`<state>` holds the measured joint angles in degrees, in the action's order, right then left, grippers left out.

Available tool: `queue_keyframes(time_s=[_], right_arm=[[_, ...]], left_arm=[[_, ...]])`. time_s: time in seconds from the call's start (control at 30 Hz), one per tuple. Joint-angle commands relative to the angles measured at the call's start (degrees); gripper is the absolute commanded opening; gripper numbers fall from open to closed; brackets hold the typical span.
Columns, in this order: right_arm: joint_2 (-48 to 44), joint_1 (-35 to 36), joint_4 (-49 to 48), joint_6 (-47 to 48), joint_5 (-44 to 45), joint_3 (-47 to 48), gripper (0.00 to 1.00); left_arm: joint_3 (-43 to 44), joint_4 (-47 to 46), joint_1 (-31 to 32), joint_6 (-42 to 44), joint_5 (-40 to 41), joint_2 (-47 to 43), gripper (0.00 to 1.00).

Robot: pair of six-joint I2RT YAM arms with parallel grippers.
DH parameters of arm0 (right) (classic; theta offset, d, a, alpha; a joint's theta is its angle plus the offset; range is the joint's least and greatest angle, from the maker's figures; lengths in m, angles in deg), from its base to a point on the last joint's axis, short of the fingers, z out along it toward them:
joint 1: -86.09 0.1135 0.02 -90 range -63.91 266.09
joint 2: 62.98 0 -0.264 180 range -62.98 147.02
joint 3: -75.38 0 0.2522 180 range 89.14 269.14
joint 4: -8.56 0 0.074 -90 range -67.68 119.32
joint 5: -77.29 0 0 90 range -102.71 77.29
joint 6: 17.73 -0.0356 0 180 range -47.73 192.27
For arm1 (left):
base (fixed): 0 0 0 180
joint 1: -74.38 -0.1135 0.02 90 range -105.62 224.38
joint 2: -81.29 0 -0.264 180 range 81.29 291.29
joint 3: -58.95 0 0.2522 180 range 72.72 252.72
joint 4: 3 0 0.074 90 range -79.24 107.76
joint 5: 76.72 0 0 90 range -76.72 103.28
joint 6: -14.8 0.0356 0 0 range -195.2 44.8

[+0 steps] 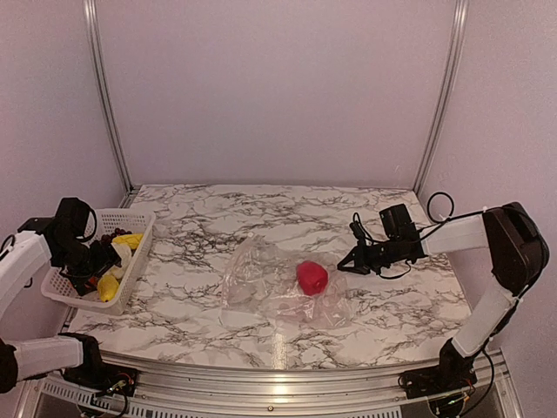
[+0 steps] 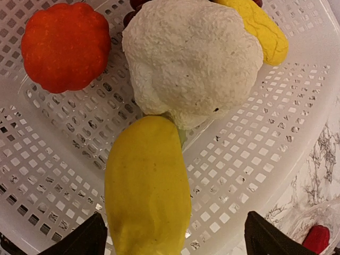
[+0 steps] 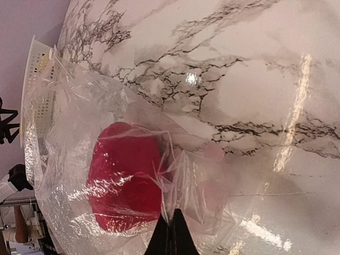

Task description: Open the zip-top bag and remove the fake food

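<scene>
The clear zip-top bag (image 1: 261, 292) lies crumpled mid-table with one red fake-food piece (image 1: 312, 277) inside. My right gripper (image 1: 350, 260) is shut on a fold of the bag's right edge (image 3: 196, 186), fingertips together beside the red piece (image 3: 125, 178). Over the white basket (image 1: 139, 248) at the left hangs my left gripper (image 1: 103, 259), open. Its fingers (image 2: 87, 240) straddle a yellow oblong piece (image 2: 146, 202) lying on the basket floor, with a wide gap on the right side. A white cauliflower (image 2: 191, 58), an orange-red round fruit (image 2: 66, 45), a second yellow piece (image 2: 263, 29) and dark grapes (image 2: 135, 6) lie beyond it.
The basket wall (image 2: 297, 133) curves round the pieces. Marble tabletop (image 1: 287, 213) stretches behind the bag. Purple walls and metal frame posts (image 1: 439, 96) enclose the back; the table's metal front rail (image 1: 278, 387) runs along the near edge.
</scene>
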<state>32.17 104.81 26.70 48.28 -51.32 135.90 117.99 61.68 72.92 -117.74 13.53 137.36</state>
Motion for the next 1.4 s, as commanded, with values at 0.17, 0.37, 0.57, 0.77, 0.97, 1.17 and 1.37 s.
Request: queue_keyframes(time_s=[0.17,0.37,0.57,0.77,0.97,1.17,1.37], right_arm=[[-0.41,-0.44,-0.95,0.14,-0.41,-1.25,0.0],[-0.19,-0.44,-1.34,-0.11,-0.62,-1.19,0.0],[0.52,-0.45,-1.18,0.21,-1.15,-0.78,0.0],[0.89,-0.44,-1.31,0.35,-1.59,-0.87,0.0],[1.08,-0.44,-1.18,0.65,-2.07,-0.87,0.0],[1.02,-0.4,0.17,2.11,-2.0,-0.46,0.0],[1.24,-0.29,0.72,2.78,-1.65,0.05,0.0]], left_arm=[[7.17,-6.4,-0.3,3.51,-3.3,-1.63,0.99],[7.51,-18.65,0.01,4.07,-17.37,-1.66,0.99],[4.88,-31.08,6.27,5.27,-26.04,1.51,0.95],[2.94,-41.54,16.14,3.95,-29.68,12.05,0.67],[5.26,-49.27,23.58,2.26,-32.25,27.32,0.41],[8.85,-51.8,29.29,3.05,-32.94,40.32,0.17],[8.06,-68.52,35.54,-2.25,-40.51,47.93,0.11]])
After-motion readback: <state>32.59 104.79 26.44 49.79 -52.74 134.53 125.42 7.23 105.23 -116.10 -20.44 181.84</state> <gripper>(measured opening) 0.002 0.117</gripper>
